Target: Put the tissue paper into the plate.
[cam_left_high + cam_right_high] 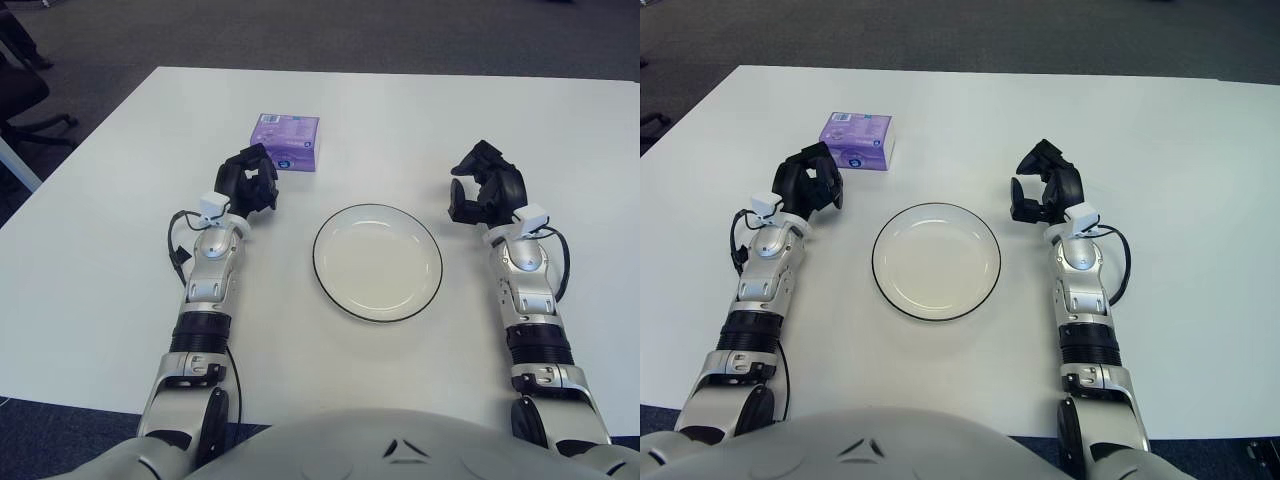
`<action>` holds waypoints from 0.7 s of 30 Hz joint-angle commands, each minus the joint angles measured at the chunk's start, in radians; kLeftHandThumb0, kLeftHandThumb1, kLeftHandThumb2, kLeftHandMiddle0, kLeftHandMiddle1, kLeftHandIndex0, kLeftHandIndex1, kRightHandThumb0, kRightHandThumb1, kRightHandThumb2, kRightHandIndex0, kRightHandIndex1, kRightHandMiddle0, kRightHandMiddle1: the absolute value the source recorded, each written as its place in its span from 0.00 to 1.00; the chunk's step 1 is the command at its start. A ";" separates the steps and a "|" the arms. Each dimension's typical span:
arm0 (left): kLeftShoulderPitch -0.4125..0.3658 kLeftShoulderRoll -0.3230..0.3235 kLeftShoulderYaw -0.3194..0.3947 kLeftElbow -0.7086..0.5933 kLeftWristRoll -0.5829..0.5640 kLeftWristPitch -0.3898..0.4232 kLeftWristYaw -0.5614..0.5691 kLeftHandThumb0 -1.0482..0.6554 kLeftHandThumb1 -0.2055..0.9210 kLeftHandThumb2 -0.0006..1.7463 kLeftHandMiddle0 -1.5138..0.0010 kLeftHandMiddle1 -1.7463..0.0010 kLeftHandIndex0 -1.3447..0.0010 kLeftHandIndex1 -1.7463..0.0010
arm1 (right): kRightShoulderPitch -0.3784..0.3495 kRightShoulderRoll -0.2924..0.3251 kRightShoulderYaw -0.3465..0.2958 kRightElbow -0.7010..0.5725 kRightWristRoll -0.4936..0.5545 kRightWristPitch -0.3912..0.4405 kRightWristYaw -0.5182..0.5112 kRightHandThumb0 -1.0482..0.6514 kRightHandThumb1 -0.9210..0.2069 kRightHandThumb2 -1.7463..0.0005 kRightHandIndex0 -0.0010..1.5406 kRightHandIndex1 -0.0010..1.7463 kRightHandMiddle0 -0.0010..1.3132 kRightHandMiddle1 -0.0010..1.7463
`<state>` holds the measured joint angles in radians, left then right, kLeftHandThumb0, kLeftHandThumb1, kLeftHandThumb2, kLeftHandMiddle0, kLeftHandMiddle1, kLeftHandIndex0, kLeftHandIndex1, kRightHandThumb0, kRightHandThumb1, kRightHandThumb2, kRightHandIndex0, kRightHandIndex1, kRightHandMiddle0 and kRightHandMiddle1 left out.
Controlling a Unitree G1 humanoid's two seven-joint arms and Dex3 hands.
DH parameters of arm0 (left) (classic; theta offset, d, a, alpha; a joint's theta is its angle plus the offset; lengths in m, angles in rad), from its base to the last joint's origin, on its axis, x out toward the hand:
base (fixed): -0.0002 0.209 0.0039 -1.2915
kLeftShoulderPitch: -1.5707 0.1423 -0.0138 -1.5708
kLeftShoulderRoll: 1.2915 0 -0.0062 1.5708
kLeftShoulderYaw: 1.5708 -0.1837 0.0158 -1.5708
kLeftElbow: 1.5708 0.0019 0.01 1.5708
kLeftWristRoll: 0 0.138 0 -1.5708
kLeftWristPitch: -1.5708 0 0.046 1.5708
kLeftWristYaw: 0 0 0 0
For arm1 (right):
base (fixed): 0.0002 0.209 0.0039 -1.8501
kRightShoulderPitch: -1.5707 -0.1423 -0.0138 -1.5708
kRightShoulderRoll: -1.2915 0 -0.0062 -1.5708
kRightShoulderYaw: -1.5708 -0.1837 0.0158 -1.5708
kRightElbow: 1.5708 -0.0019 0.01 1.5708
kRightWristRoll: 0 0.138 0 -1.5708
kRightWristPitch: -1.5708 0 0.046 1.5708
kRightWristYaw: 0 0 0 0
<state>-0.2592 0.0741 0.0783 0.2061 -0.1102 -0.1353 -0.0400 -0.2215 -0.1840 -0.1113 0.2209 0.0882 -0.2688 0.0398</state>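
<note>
Now the purple tissue paper pack (286, 141) lies flat on the white table (420, 110), behind the plate (377, 262) and toward the robot's left, and the plate, white with a dark rim, holds nothing. Just in front of the pack is the left hand (248, 182), fingers curled and gripping nothing, while the right hand (484, 187) shows to the right of the plate, also curled and holding nothing. Both eye views show a dark chair (22, 95), cut off at the edge.
</note>
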 commanded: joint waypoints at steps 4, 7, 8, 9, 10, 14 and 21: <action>0.112 -0.032 0.007 0.067 -0.012 -0.004 -0.007 0.37 0.82 0.57 0.11 0.00 0.24 0.00 | 0.165 0.070 0.013 0.127 -0.007 -0.018 -0.006 0.33 0.54 0.24 0.85 1.00 0.47 1.00; 0.109 -0.030 0.011 0.067 -0.010 -0.005 -0.005 0.37 0.82 0.57 0.10 0.00 0.23 0.00 | 0.163 0.070 0.012 0.131 -0.007 -0.017 -0.006 0.33 0.54 0.24 0.85 1.00 0.47 1.00; 0.108 -0.029 0.012 0.068 -0.009 -0.007 -0.004 0.37 0.82 0.57 0.10 0.00 0.22 0.00 | 0.162 0.070 0.012 0.133 -0.007 -0.018 -0.007 0.33 0.54 0.24 0.85 1.00 0.47 1.00; 0.107 -0.027 0.013 0.062 -0.004 -0.010 0.001 0.37 0.82 0.57 0.10 0.00 0.22 0.00 | 0.161 0.070 0.012 0.135 -0.007 -0.019 -0.007 0.33 0.54 0.24 0.85 1.00 0.47 1.00; 0.107 -0.025 0.014 0.058 -0.001 -0.011 0.004 0.37 0.82 0.57 0.10 0.00 0.22 0.00 | 0.160 0.070 0.012 0.136 -0.008 -0.019 -0.008 0.33 0.54 0.24 0.85 1.00 0.47 1.00; 0.111 -0.022 0.015 0.025 0.026 -0.014 0.034 0.36 0.81 0.58 0.10 0.00 0.20 0.00 | 0.160 0.070 0.012 0.139 -0.010 -0.022 -0.010 0.33 0.54 0.24 0.85 1.00 0.47 1.00; 0.138 -0.021 -0.001 -0.117 0.082 -0.002 0.082 0.36 0.81 0.58 0.09 0.00 0.16 0.00 | 0.156 0.066 0.013 0.147 -0.015 -0.029 -0.010 0.33 0.54 0.24 0.85 1.00 0.47 1.00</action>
<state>-0.2360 0.0746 0.0851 0.1260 -0.0650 -0.1341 0.0089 -0.2309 -0.1831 -0.1093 0.2379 0.0870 -0.2742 0.0391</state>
